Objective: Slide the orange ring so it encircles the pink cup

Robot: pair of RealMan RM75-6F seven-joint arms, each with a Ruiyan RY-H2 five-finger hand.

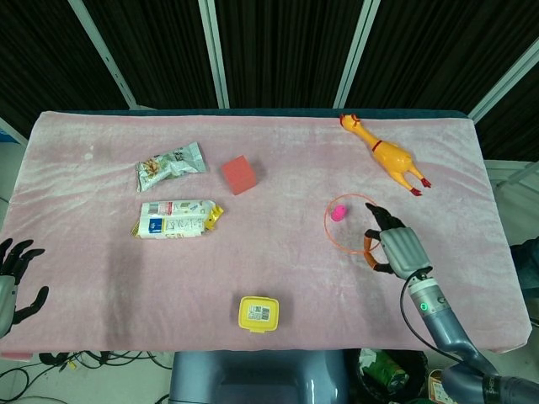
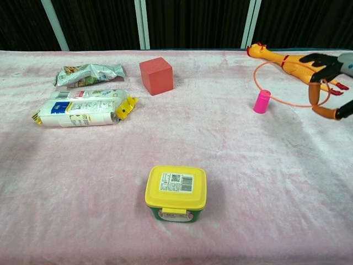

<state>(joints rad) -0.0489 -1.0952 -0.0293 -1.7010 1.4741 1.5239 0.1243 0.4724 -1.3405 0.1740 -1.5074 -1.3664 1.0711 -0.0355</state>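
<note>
In the head view, the right hand point(image 1: 396, 248) holds the orange ring point(image 1: 350, 223) at the ring's near-right edge, fingers curled over the rim; the ring extends from the hand toward the left and away from the robot. The pink cup point(image 1: 338, 212) lies inside the ring outline as seen from above, close to its far-left arc and well clear of the fingers. The ring has no long axis; its plane appears tilted rather than flat on the tabletop point(image 1: 253, 278), though this view does not settle the angle. The left hand point(image 1: 15, 278) rests at the near-left corner with fingers spread and empty, far from both items, so the right hand is the working hand. In the chest view, the right hand point(image 2: 331, 83) shows at the right edge, fingers hooked on the orange ring point(image 2: 287, 83), which is lifted and tilted, its far arc raised in front of the rubber chicken point(image 2: 298, 63). The pink cup point(image 2: 262, 101) stands upright, long axis vertical, to the left of and below the hand, at the ring's lower-left arc. Judgement: the ring is over the cup but not yet laid down; lowering it flat should complete the encirclement, provided the low arc does not tip the cup.
</note>
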